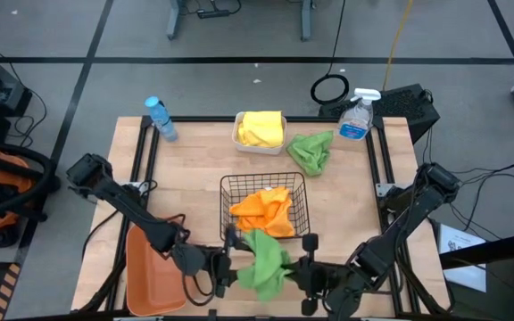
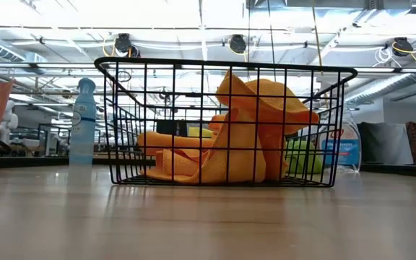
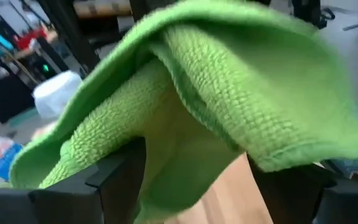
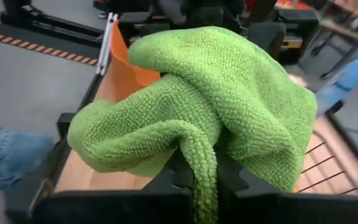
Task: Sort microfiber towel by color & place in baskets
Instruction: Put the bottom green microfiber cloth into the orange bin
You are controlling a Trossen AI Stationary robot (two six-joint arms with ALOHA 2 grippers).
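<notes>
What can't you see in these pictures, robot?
- High view: how many orange towels lie in the black wire basket; they are bunched together.
- Left wrist view: whether the left gripper grips the green towel; the cloth drapes over it.
- Low view: both grippers, out of frame above.
- High view: part of the orange tub, hidden by the left arm.

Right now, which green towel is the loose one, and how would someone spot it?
Find the white tub of yellow cloths at the table's far edge. Just right of it, beside the spray bottle, the loose green towel lies crumpled on bare wood, unlike the held green towel.
</notes>
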